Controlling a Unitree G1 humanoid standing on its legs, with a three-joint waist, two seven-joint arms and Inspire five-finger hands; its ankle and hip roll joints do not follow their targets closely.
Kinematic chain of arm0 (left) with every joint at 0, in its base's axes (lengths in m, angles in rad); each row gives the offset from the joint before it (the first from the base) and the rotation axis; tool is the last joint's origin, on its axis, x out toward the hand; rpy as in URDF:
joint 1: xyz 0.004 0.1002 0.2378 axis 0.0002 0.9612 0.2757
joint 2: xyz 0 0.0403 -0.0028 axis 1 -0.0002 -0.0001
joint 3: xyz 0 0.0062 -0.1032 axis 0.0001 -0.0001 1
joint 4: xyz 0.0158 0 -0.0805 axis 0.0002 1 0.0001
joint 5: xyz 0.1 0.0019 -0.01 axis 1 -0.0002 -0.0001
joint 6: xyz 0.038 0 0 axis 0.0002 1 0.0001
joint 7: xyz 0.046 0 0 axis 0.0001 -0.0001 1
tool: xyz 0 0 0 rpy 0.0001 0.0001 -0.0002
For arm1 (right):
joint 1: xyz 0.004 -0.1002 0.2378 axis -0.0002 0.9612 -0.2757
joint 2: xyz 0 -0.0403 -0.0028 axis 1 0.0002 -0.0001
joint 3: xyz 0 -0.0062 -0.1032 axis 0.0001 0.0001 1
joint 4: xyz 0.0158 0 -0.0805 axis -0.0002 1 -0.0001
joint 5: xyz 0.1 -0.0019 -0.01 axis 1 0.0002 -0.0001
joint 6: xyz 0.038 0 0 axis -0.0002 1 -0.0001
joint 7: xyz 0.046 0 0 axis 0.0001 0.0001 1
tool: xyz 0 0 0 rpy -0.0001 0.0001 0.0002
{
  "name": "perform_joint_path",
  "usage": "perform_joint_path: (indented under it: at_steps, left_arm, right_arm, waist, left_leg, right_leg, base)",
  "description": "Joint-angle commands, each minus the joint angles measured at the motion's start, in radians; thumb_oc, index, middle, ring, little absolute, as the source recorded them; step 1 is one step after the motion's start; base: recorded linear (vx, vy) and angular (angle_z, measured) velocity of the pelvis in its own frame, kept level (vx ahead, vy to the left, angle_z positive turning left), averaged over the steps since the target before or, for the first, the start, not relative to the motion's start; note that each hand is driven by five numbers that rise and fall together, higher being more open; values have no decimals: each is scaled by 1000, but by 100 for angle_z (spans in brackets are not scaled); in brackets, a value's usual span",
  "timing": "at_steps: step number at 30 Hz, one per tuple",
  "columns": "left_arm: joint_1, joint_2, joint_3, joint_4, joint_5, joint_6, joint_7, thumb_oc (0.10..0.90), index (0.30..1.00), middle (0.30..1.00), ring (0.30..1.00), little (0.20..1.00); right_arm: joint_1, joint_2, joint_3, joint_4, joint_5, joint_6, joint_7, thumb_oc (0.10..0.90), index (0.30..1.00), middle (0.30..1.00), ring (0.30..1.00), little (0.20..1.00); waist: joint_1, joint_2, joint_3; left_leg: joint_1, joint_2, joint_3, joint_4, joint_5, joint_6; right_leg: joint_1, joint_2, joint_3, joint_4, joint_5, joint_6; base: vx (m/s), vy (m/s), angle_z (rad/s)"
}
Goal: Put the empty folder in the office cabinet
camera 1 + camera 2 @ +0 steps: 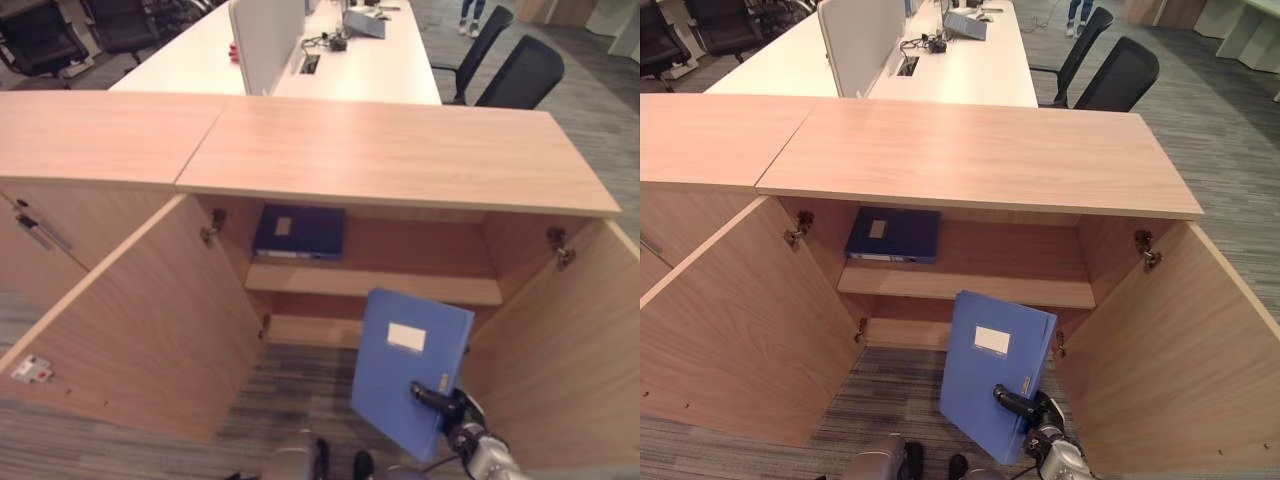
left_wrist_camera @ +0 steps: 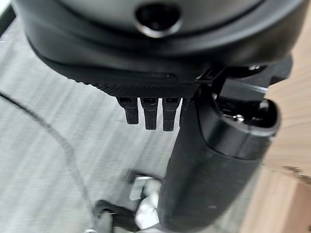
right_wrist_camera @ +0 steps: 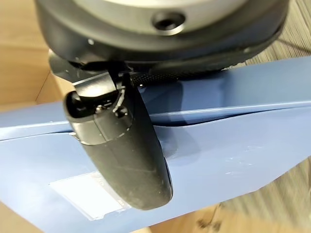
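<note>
Folder is pinched upright in my right hand, just outside the open cabinet, below its shelf. Placing it inside is what's left; my left hand hangs relaxed, holding nothing.

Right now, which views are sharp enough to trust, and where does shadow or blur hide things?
Left eye view: evenly lit; the blue folder and the right hand are blurred by motion, the cabinet interior is shaded around the dark folder. Right wrist view: the thumb is crisp, the floor blurred. Left wrist view: the left hand is sharp, the background soft.
</note>
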Motion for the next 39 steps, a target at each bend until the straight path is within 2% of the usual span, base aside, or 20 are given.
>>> perform_joint_path:
  at_steps: [1, 2, 3, 7, 17, 18, 19, 20, 21, 22, 25, 26, 27, 28, 29, 30, 32, 34, 36, 39]
  left_arm:
    - [46, 13, -3, -15, -5, 0, 5, 800, 900, 900, 900, 900]
    - [47, 10, 2, 6, 10, 4, 12, 800, 900, 900, 900, 900]
    - [66, 12, 19, 50, 69, 8, 27, 800, 900, 900, 900, 900]
    - [95, 26, 19, 93, 193, 10, 54, 800, 900, 900, 900, 900]
    - [129, 42, -71, 34, 321, -19, 68, 800, 900, 900, 900, 900]
    - [132, 47, -90, 27, 345, -25, 67, 800, 900, 900, 900, 900]
    - [132, 47, -90, 27, 345, -25, 67, 800, 900, 900, 900, 900]
    - [131, 57, -107, 21, 369, -30, 68, 800, 900, 900, 900, 900]
    - [131, 56, -107, 21, 369, -30, 68, 800, 900, 900, 900, 900]
    - [130, 61, -119, 16, 390, -32, 64, 800, 900, 900, 900, 900]
    - [132, 68, -135, 5, 407, -35, 65, 800, 900, 900, 900, 900]
    - [135, 68, -138, -2, 408, -35, 64, 800, 900, 900, 900, 900]
    - [139, 65, -135, -17, 399, -44, 66, 800, 900, 900, 900, 900]
    - [140, 65, -136, -18, 399, -44, 66, 800, 900, 900, 900, 900]
    - [139, 64, -137, -20, 398, -44, 63, 800, 900, 900, 900, 900]
    - [133, 60, -150, -23, 406, -53, 60, 800, 900, 900, 900, 900]
    - [132, 57, -156, -24, 411, -51, 55, 800, 900, 900, 900, 900]
    - [127, 57, -159, -21, 413, -55, 57, 800, 900, 900, 900, 900]
    - [110, 62, -131, 5, 430, -54, 63, 800, 900, 900, 900, 900]
    - [121, 64, -106, 16, 425, -48, 69, 800, 900, 900, 900, 900]
  right_arm:
    - [-23, -17, -38, -162, 214, -137, 53, 400, 300, 300, 300, 300]
    - [-32, -5, -35, -158, 253, -139, 59, 400, 300, 300, 300, 300]
    - [-20, 19, -30, -156, 321, -134, 88, 400, 300, 300, 300, 300]
    - [-4, 42, -20, -148, 415, -127, 138, 400, 300, 300, 300, 300]
    - [-4, 67, -16, -143, 525, -107, 205, 400, 300, 300, 300, 300]
    - [-15, 56, -2, -149, 520, -110, 216, 400, 300, 300, 300, 300]
    - [-15, 56, -2, -149, 520, -110, 216, 400, 300, 300, 300, 300]
    - [-36, 35, 21, -181, 494, -109, 225, 400, 300, 300, 300, 300]
    - [-36, 35, 20, -181, 494, -109, 225, 400, 300, 300, 300, 300]
    - [-56, 31, 33, -222, 490, -106, 236, 400, 300, 300, 300, 300]
    - [-59, 43, 53, -253, 512, -113, 247, 400, 300, 300, 300, 300]
    - [-59, 43, 56, -267, 514, -119, 248, 400, 300, 300, 300, 300]
    - [-68, 47, 52, -288, 527, -128, 254, 400, 300, 300, 300, 300]
    - [-68, 47, 51, -288, 527, -128, 254, 400, 300, 300, 300, 300]
    - [-71, 47, 47, -298, 531, -127, 256, 400, 300, 300, 300, 300]
    - [-89, 45, 35, -314, 544, -142, 255, 400, 300, 300, 300, 300]
    - [-101, 49, 24, -326, 560, -152, 252, 400, 300, 300, 300, 300]
    - [-110, 50, 14, -333, 573, -168, 249, 400, 300, 300, 300, 300]
    - [-119, 60, -41, -378, 595, -234, 226, 400, 300, 300, 300, 300]
    - [-108, 66, -66, -378, 613, -242, 217, 400, 300, 300, 300, 300]
  waist:
    - [3, 19, -41]
    - [7, 27, -41]
    - [14, 36, -63]
    - [16, 37, -102]
    - [24, 28, -136]
    - [30, 33, -143]
    - [31, 33, -143]
    - [35, 46, -135]
    - [36, 47, -137]
    - [28, 65, -110]
    - [20, 86, -87]
    - [18, 91, -74]
    - [22, 103, -68]
    - [20, 101, -64]
    - [19, 109, -56]
    - [9, 122, -35]
    - [3, 120, -22]
    - [-3, 116, -11]
    - [-11, 80, -9]
    - [-9, 71, -29]
  left_leg:
    - [25, -8, -5, -162, 92, 81]
    - [14, -8, 3, -185, 100, 78]
    - [73, 3, 4, -274, 125, 87]
    - [101, 15, 17, -302, 167, 92]
    - [142, -23, 62, -286, 77, 140]
    - [155, -29, 72, -287, 52, 154]
    - [155, -29, 73, -287, 52, 154]
    - [188, -36, 83, -302, 31, 166]
    - [185, -34, 84, -302, 32, 166]
    - [220, -37, 87, -312, 18, 179]
    - [255, -33, 95, -312, 0, 187]
    - [281, -34, 99, -312, -15, 189]
    - [316, -22, 109, -312, -43, 183]
    - [324, -25, 107, -312, -49, 182]
    - [331, -19, 102, -312, -49, 179]
    - [336, -12, 91, -312, -30, 180]
    - [344, -18, 81, -310, -33, 179]
    - [353, -20, 78, -310, -36, 174]
    - [390, -41, 36, -312, -62, 162]
    - [395, -43, 30, -312, -70, 162]
  right_leg:
    - [188, 33, 5, -143, -38, 89]
    - [196, 41, 15, -152, -39, 90]
    - [212, 55, 40, -156, -52, 91]
    - [201, 54, 62, -156, -78, 97]
    - [205, -45, 54, -115, -99, 162]
    - [176, -69, 44, -53, -95, 187]
    - [174, -69, 45, -51, -97, 187]
    - [110, -93, 25, 85, -71, 220]
    - [107, -91, 26, 85, -69, 219]
    - [20, -118, -10, 250, 9, 245]
    - [-37, -158, -74, 384, 36, 236]
    - [-54, -197, -121, 426, 36, 228]
    - [-79, -244, -191, 408, 10, 218]
    - [-74, -248, -191, 415, 0, 219]
    - [-82, -243, -206, 384, -19, 210]
    - [-142, -202, -218, 293, -10, 192]
    - [-152, -189, -212, 232, 9, 198]
    - [-165, -181, -207, 176, 35, 207]
    - [-138, -171, -197, -20, 123, 237]
    - [-116, -172, -206, -46, 145, 235]
  base:
    - [172, 51, -22]
    - [293, 88, -26]
    - [310, 117, -25]
    - [266, 134, -63]
    - [221, 154, -13]
    - [108, 114, -6]
    - [189, 235, -12]
    - [78, 122, -13]
    - [82, 228, -24]
    - [9, 160, -19]
    - [44, 150, -13]
    - [188, 112, -8]
    - [206, 105, -18]
    - [186, 43, -33]
    - [28, -31, -25]
    - [32, -45, -23]
    - [26, -42, -6]
    - [61, -55, 27]
    - [200, -122, 39]
    - [178, -85, 46]
